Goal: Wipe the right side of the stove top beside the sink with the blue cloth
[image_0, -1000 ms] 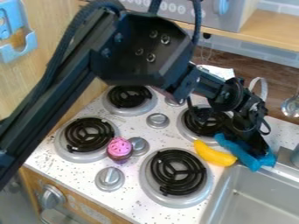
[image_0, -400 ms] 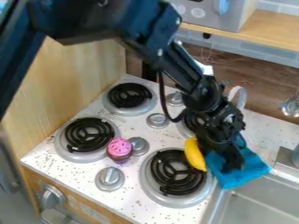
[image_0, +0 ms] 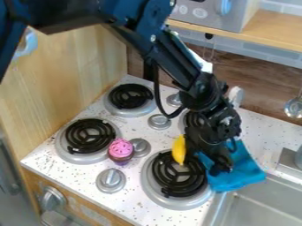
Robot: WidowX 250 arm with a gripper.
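The black gripper (image_0: pixel 220 167) hangs low at the right front of the stove, over the left part of a blue cloth (image_0: pixel 244 169). It covers part of the cloth, which lies spread by the sink's corner. Just left of the gripper a yellow banana (image_0: pixel 179 150) stands nearly on end in view, over the back edge of the front right burner (image_0: pixel 176 186). Whether the gripper touches the banana is unclear. A toy cupcake with pink top (image_0: pixel 120 149) sits between the left front burner and a knob.
Two more burners lie at the left front (image_0: pixel 88 137) and left back (image_0: pixel 130 98), with another partly behind the arm. Silver knobs (image_0: pixel 111 180) stand between them. The metal sink (image_0: pixel 259 205) is at lower right, and a wooden wall (image_0: pixel 77 75) rises at left.
The gripper has moved left and slightly down in view. The banana has shifted left and turned more upright, off the cloth's side. The cloth has slid left and lies more spread out.
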